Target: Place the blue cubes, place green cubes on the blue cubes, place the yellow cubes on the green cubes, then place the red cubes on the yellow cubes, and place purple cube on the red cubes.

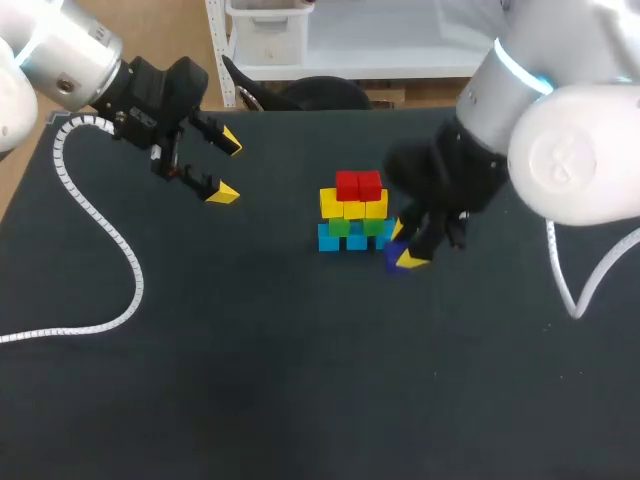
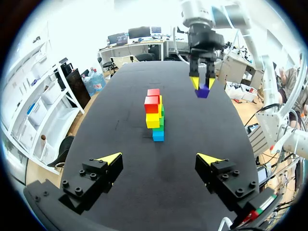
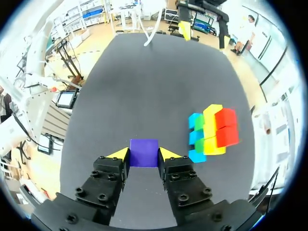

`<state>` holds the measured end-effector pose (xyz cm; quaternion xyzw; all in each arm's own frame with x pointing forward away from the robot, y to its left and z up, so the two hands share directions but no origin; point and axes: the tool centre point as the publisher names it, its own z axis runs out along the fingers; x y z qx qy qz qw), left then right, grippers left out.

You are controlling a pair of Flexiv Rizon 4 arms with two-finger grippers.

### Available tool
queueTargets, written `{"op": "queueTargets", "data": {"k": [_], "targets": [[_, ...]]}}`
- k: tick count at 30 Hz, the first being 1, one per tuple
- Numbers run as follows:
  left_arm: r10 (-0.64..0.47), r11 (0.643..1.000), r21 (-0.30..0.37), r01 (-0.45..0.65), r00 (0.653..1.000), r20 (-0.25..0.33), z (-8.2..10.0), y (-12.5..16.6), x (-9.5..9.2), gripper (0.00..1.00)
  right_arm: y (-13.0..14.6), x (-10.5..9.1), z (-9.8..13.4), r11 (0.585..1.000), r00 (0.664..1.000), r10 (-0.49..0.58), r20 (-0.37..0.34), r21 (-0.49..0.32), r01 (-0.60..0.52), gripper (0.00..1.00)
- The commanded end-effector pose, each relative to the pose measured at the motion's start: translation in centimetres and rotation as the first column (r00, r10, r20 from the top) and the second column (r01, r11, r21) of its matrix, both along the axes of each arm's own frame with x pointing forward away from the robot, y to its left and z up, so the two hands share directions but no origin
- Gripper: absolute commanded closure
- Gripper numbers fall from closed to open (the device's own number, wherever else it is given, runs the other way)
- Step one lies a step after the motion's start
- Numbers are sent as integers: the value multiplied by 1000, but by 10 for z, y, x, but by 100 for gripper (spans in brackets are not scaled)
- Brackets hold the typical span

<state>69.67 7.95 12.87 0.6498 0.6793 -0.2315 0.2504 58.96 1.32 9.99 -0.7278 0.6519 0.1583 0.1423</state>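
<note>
A stack of cubes (image 1: 352, 212) stands mid-table: blue at the base, green on them, yellow above, two red cubes (image 1: 358, 185) on top. The left wrist view shows this stack (image 2: 155, 113) ahead of my left gripper; in the right wrist view the stack (image 3: 211, 132) stands beside my right gripper. My right gripper (image 1: 404, 247) is just right of the stack, shut on the purple cube (image 3: 144, 152), which sits between its yellow tips. From the left wrist view the purple cube (image 2: 202, 91) shows held above the table. My left gripper (image 1: 226, 167) hangs open and empty at the far left.
A white coiled cable (image 1: 100, 235) lies on the black table (image 1: 250, 380) at the left. Another white cable (image 1: 580, 280) loops at the right edge under my right arm.
</note>
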Motion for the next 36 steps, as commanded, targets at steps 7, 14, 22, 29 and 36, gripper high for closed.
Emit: {"op": "queueTargets", "data": {"k": [7,14,22,29,36], "targets": [[-4,1000,-2,4,1000,0,0,1,1,0,4,-15,34,996,993,90,70,-13,-90,100],[-4,1000,-2,4,1000,0,0,1,1,0,4,-15,34,996,993,90,70,-13,-90,100],[-4,1000,-2,4,1000,0,0,1,1,0,4,-15,34,996,993,90,70,-13,-90,100],[-4,1000,-2,4,1000,0,0,1,1,0,4,-15,34,996,993,90,70,-13,-90,100],[-4,1000,-2,4,1000,0,0,1,1,0,4,-15,34,996,993,90,70,-13,-90,100]]}}
